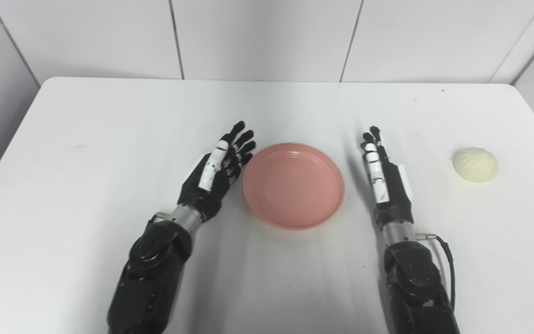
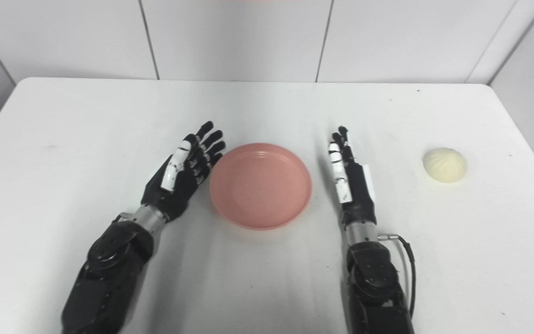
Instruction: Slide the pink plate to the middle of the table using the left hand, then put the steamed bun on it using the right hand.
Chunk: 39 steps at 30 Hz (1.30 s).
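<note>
Near the middle of the white table point(image 1: 109, 120) sits the pink plate point(image 1: 293, 185), a shallow round dish lying flat with nothing in it. Everything else is placed here by reference to that plate.

Just beside the plate's left rim is the left hand point(image 1: 216, 174). Its fingers point(image 1: 244, 139) are stretched out and spread a little, slanting up and toward the plate, and the fingertips come very close to the rim; whether they actually touch it is not clear from either eye view. The hand is released and holds nothing. Its dark forearm runs down and away from the plate to the bottom edge on the left.

On the other side of the plate, a little apart from its right rim, is the right hand point(image 1: 383, 178). It stands edge-on with its fingers straight and close together, pointing toward the far side of the table. It too is released and holds nothing, with a bare strip of table between it and the plate. A thin black cable loops beside its wrist.

Well to the right of the plate, past the right hand and apart from it, lies the steamed bun point(image 1: 474, 164), pale cream, round and pleated on top, resting alone on the table near the right edge.
</note>
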Available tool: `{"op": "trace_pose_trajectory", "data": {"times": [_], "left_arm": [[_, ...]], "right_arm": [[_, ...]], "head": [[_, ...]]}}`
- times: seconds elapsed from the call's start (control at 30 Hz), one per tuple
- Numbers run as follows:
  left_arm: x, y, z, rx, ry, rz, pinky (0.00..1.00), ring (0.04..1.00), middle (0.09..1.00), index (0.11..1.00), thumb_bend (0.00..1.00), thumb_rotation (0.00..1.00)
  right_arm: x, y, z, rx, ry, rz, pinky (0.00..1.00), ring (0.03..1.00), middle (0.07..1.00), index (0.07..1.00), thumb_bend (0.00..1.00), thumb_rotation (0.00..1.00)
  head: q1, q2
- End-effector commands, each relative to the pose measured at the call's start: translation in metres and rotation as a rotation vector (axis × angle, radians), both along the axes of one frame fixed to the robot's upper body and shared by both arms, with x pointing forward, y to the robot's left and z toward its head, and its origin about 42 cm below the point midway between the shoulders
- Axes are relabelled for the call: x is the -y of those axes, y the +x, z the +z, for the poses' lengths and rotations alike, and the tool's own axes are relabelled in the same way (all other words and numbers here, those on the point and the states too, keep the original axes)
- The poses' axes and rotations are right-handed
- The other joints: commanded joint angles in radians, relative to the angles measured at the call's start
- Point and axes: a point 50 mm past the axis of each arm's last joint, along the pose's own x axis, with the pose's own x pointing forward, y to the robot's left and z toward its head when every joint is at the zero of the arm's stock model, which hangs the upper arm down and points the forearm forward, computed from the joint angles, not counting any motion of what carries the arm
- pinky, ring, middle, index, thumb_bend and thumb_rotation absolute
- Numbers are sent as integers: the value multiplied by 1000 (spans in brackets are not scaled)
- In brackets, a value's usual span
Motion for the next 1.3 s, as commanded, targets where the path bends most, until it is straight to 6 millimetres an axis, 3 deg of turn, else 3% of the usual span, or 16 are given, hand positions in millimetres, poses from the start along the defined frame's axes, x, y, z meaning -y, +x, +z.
{"op": "trace_pose_trajectory", "data": {"times": [0.0,0.13,0.3,0.43,0.53,0.63,0.7,0.77,0.97,1.1,1.27], "left_arm": [[-17,-12,-29,-133,64,32,983,970,974,981,374,1000],[-22,-13,-32,-132,66,27,984,971,972,976,357,1000],[-31,-13,-36,-135,53,15,998,981,979,981,343,1000],[-35,-13,-40,-132,54,11,994,977,974,978,351,1000],[-38,-13,-42,-138,43,9,986,971,968,968,362,1000],[-40,-14,-43,-142,31,10,983,966,965,965,365,1000],[-42,-13,-44,-142,27,9,982,964,964,965,368,1000],[-44,-13,-45,-144,21,5,991,967,962,965,370,1000],[-50,-11,-46,-144,34,4,983,970,966,970,382,1000],[-54,-10,-47,-149,30,0,986,974,974,970,410,1000],[-59,-9,-50,-154,38,5,981,971,969,968,425,1000]], "right_arm": [[10,15,40,155,-86,-10,979,952,953,982,560,1000],[18,20,67,236,-171,-38,892,903,944,984,628,981],[25,18,107,345,-303,-67,820,885,948,999,580,949],[35,15,130,403,-401,-142,766,825,897,964,568,922],[45,16,144,429,-470,-182,694,745,854,930,624,878],[54,18,155,441,-549,-212,680,762,860,925,638,859],[60,19,161,438,-602,-241,657,753,852,919,634,796],[66,20,164,428,-662,-270,643,759,841,909,687,812],[88,20,177,345,-814,-336,693,809,863,886,764,707],[112,21,175,258,-885,-347,691,835,877,854,813,581],[147,24,166,120,-951,-365,706,840,878,851,864,539]], "head": [[-17,-7],[-57,-22],[-96,-38],[-117,-47],[-134,-52],[-151,-55],[-161,-57],[-168,-58],[-193,-59],[-206,-60],[-220,-61]]}}
